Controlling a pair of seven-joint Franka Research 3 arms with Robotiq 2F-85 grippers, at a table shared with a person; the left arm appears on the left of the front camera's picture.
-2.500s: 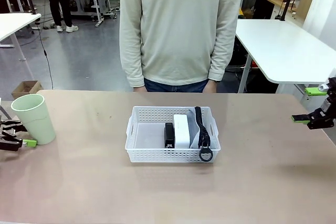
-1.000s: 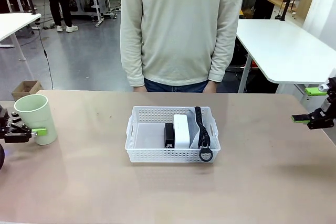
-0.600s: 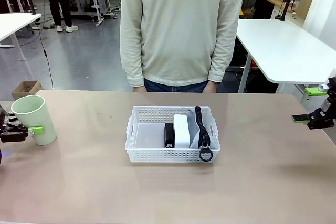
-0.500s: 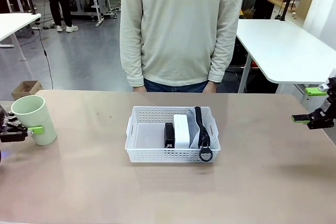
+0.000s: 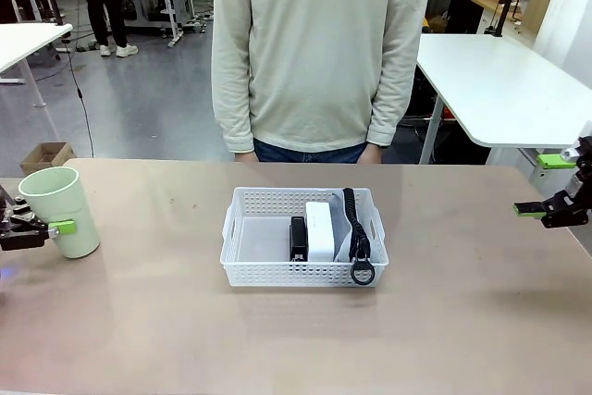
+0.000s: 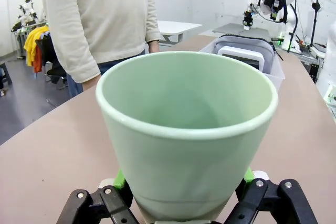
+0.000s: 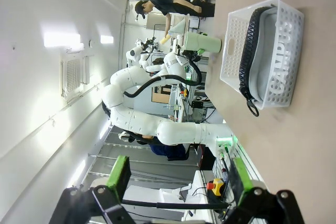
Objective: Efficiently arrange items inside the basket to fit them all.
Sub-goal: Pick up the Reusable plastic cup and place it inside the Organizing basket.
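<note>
Big brown table [image 5: 185, 321] with a white basket [image 5: 242, 252] in the middle. Inside the basket, packed side by side: grey CAMPUS pouch [image 7: 273, 59] along the right wall with its black strap [image 5: 355, 228] on top, white box [image 5: 319, 230] next to it, black stapler [image 5: 298, 237] left of the box. Green cup [image 5: 60, 210] upright at the far left edge, squeezed between the left gripper [image 6: 184, 190] fingers. Right gripper [image 7: 178, 179] spread wide, holding nothing, far off at the right edge.
</note>
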